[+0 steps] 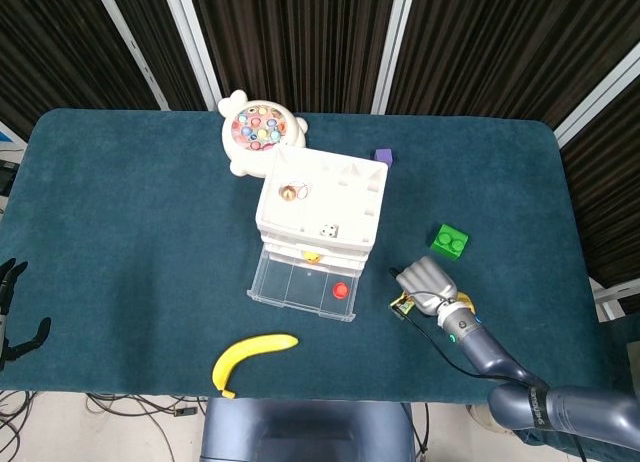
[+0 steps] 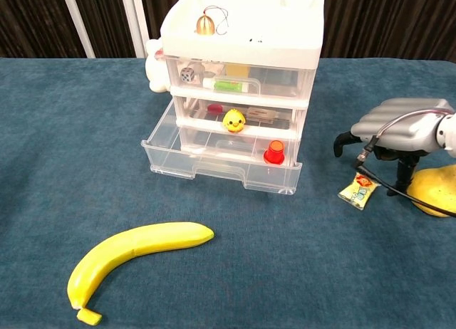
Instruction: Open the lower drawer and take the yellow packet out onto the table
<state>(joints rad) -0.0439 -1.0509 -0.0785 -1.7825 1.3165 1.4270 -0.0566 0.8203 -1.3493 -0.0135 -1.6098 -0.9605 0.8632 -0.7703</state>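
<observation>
Silver-grey, the right hand [image 2: 399,129] hovered just above the table [image 2: 57,129], right of the drawer unit [image 2: 242,72], its fingers [image 2: 345,140] curled downward with nothing between them. The yellow packet [image 2: 357,191] lay flat on the blue cloth directly below the fingertips, apparently apart from them, though the head view is too small to be sure. A black cable hung from the hand beside the packet. Just right of the hand a yellow pear [image 2: 434,190] sat on the table, partly behind the wrist. Farther back stood a green block [image 1: 449,241]. The lower drawer [image 2: 214,162] was pulled open, a red piece [image 2: 274,153] in its right compartment. A banana [image 2: 135,258] lay near the front edge. The left hand [image 1: 10,312] rested at the far left, fingers spread and empty.
</observation>
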